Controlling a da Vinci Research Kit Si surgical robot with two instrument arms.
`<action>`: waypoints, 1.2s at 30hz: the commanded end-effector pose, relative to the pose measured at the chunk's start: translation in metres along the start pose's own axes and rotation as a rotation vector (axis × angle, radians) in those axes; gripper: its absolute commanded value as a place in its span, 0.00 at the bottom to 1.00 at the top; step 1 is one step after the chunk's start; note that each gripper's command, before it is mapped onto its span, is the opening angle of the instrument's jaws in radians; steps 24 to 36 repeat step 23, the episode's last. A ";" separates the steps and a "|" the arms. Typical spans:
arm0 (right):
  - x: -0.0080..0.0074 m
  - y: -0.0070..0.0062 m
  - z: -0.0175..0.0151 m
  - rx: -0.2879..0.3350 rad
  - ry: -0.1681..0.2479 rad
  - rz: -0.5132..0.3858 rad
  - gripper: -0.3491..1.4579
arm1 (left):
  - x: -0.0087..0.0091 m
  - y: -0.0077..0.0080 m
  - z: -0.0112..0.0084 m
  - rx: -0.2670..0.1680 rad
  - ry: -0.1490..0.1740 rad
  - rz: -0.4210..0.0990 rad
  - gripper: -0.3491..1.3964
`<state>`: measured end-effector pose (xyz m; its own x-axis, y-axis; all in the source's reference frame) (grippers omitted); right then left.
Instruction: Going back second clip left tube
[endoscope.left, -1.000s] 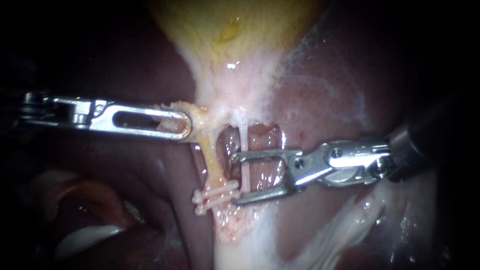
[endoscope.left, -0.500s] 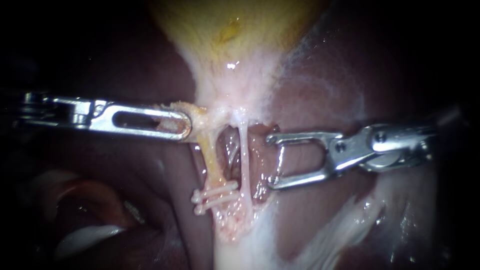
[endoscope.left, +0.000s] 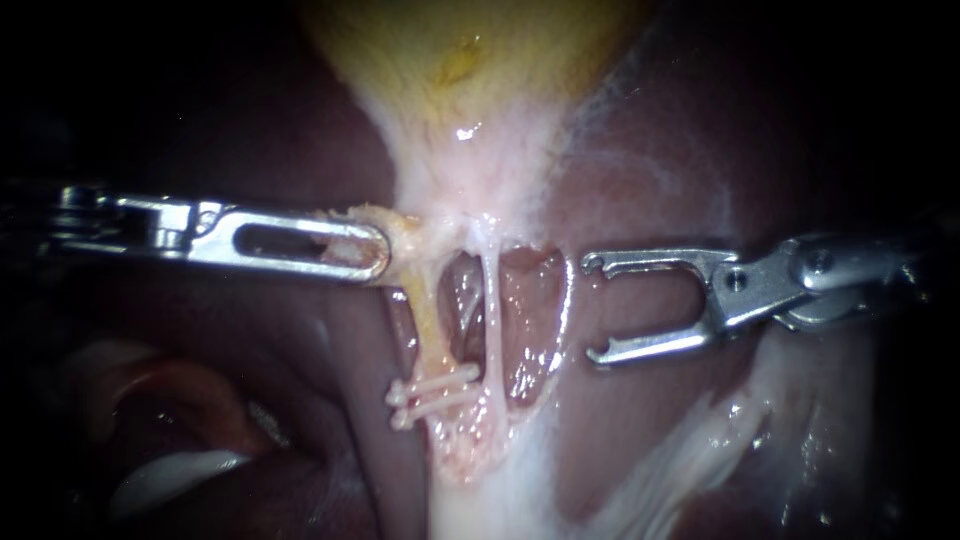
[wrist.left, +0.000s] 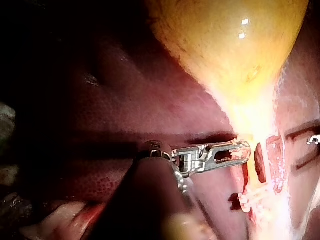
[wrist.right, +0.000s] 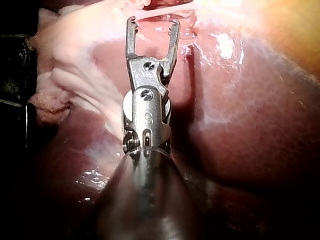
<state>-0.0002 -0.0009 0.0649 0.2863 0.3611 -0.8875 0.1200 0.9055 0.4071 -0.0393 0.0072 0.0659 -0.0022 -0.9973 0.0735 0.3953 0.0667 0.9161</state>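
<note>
Pale clips (endoscope.left: 432, 392) cross the left tube (endoscope.left: 428, 325); darkness cuts off the right instrument (endoscope.left: 593, 308).

Standing here, I can read no label, brand, number or sign on the tissue. One small stamped mark (wrist.right: 148, 118) sits on the right instrument (wrist.right: 153, 22), at its joint.

Left instrument (endoscope.left: 372, 250) level, clamped on tissue (endoscope.left: 402, 230); right instrument (endoscope.left: 593, 308) wide open, empty.
</note>
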 end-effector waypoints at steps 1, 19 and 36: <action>0.0000 0.0000 0.0000 0.000 0.000 0.000 0.47 | 0.0000 0.0001 0.0005 -0.003 0.003 0.001 0.00; 0.0001 -0.0001 0.0001 -0.001 0.000 0.000 0.47 | 0.0000 0.0020 0.0034 -0.012 0.022 0.010 0.00; 0.0001 0.0000 0.0001 -0.001 0.000 0.000 0.47 | 0.0000 0.0020 0.0034 -0.012 0.022 0.010 0.00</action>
